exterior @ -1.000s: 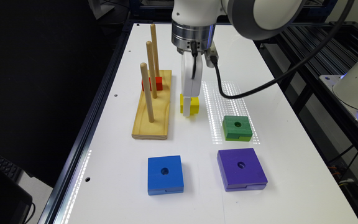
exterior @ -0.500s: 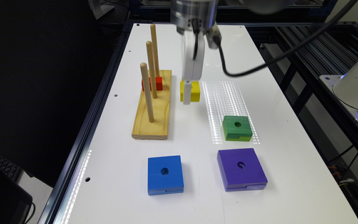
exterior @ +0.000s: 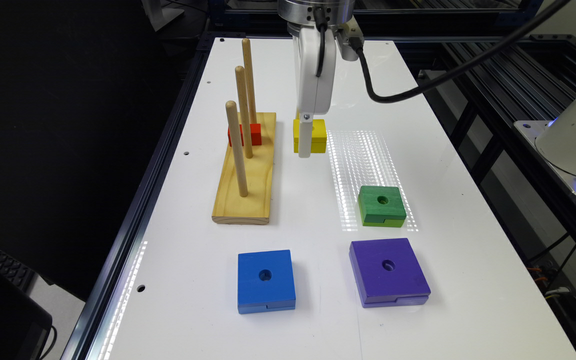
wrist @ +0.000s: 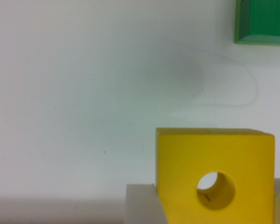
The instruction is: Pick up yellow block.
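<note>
the arm hung straight down, its gripper (exterior: 306,142) clamped on the yellow block (exterior: 314,134), raised above the white table (exterior: 443,210).

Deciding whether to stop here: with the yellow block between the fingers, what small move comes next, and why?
Probably a short further lift, then hold. The gripper is shut on the yellow block, a finger pressed to its side, and the block appears clear of the white table, beside the peg board.

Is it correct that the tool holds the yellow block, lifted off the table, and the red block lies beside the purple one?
Not quite. The tool holds the yellow block lifted, but the exterior view shows the red block on the wooden peg base, not beside the purple block.
</note>
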`<control>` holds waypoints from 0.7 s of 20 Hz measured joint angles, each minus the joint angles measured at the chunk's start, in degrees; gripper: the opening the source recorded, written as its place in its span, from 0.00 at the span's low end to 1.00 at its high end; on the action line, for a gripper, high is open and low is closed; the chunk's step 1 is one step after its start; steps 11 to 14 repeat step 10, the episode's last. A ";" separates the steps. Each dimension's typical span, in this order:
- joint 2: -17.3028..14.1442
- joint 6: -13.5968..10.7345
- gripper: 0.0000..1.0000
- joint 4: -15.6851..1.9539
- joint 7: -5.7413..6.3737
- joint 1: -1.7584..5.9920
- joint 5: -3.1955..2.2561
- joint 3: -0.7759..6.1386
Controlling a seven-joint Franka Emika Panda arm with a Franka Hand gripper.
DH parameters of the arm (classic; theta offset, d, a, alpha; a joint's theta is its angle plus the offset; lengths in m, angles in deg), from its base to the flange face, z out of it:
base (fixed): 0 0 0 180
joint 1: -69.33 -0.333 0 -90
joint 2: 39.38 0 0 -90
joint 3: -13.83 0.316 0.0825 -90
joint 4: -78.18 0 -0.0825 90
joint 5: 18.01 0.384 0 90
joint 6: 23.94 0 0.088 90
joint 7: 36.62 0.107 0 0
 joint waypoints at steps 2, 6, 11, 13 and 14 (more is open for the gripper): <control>1.79 -1.65 0.00 -0.11 0.01 0.00 0.02 0.01; 7.26 -6.98 0.00 -0.09 0.02 0.00 0.08 0.08; 9.28 -8.79 0.00 -0.29 0.03 0.00 0.08 0.11; 9.28 -8.79 0.00 -0.29 0.03 0.00 0.08 0.11; 9.28 -8.79 0.00 -0.29 0.03 0.00 0.08 0.11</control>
